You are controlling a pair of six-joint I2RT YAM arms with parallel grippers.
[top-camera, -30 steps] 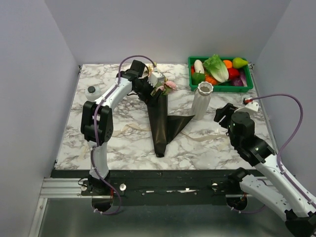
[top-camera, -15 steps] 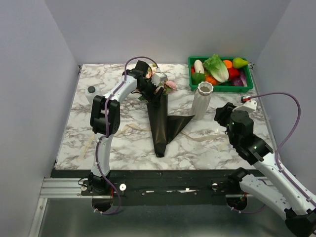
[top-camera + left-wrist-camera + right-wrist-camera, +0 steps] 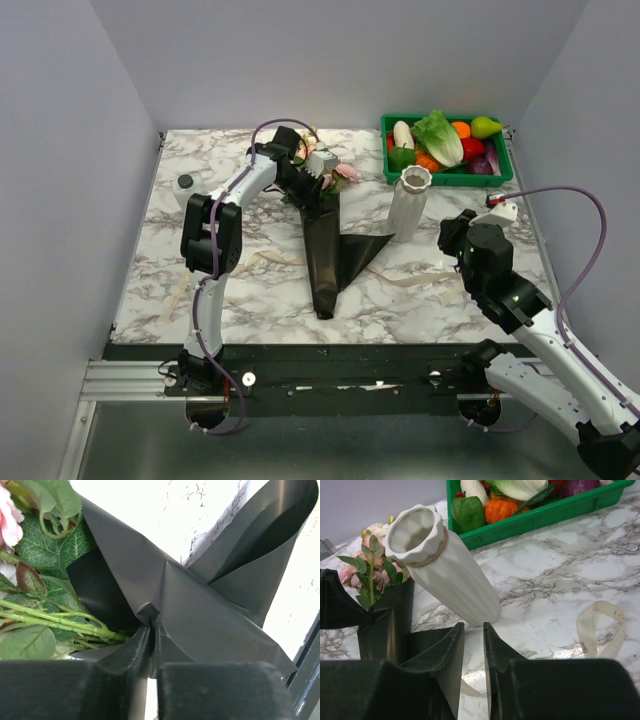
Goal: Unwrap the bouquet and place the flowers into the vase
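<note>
The bouquet lies in the middle of the table. Its dark wrapping paper (image 3: pixel 325 250) is partly spread open, and the flowers (image 3: pixel 338 173) show pink and cream blooms at its far end. My left gripper (image 3: pixel 305 185) is at that end, shut on a pinched fold of the wrapping paper (image 3: pixel 210 610), with green stems (image 3: pixel 60 617) just to its left. The white ribbed vase (image 3: pixel 408 205) stands upright to the right of the paper. My right gripper (image 3: pixel 455 232) hovers just to the right of the vase (image 3: pixel 450 570). Its jaws stand a narrow gap apart, with nothing between its fingertips (image 3: pixel 473 626).
A green crate (image 3: pixel 447 178) of vegetables sits at the back right. A small white bottle (image 3: pixel 185 185) stands at the left. Loose cream ribbon lies on the marble, one strip near the paper (image 3: pixel 265 260) and a loop right of the vase (image 3: pixel 600 627).
My left gripper has shifted slightly right and closed on a fold of the wrapping paper. The right gripper's jaws have narrowed, and it has stayed nearly in place.
</note>
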